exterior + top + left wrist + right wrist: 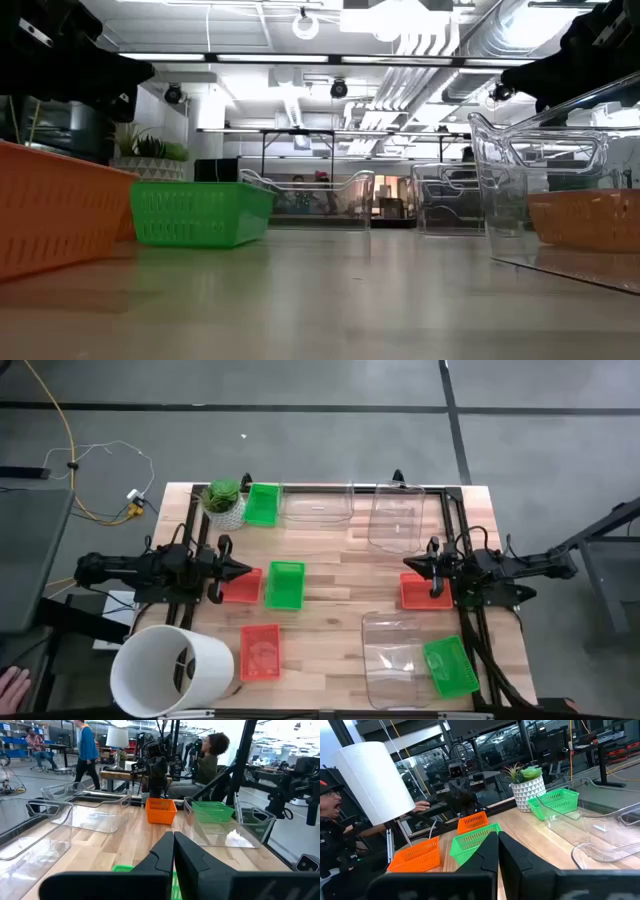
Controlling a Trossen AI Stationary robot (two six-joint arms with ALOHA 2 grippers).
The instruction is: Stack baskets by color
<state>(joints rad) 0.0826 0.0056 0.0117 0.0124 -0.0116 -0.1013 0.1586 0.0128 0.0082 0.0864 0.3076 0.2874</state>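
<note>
A workshop with desks and seated and walking people lies beyond the wooden tabletop, seen only through the wrist and low views.

From above, the left gripper sits at about nine o'clock, jaws together, its tip over a red basket that it partly covers. Just beside that basket lies a green basket; another red basket lies toward seven o'clock, next to the white lampshade (which hangs past the tabletop edge).

The right gripper is at three o'clock, jaws likewise together, above a third red basket partly hidden under the gripper.

At eleven o'clock a green basket stands beside the potted plant. Two clear tubs lie near twelve and one o'clock, hard to trace against the wood. At five o'clock a tilted green basket sits just beside or partly inside a clear tub; which cannot be told.
</note>
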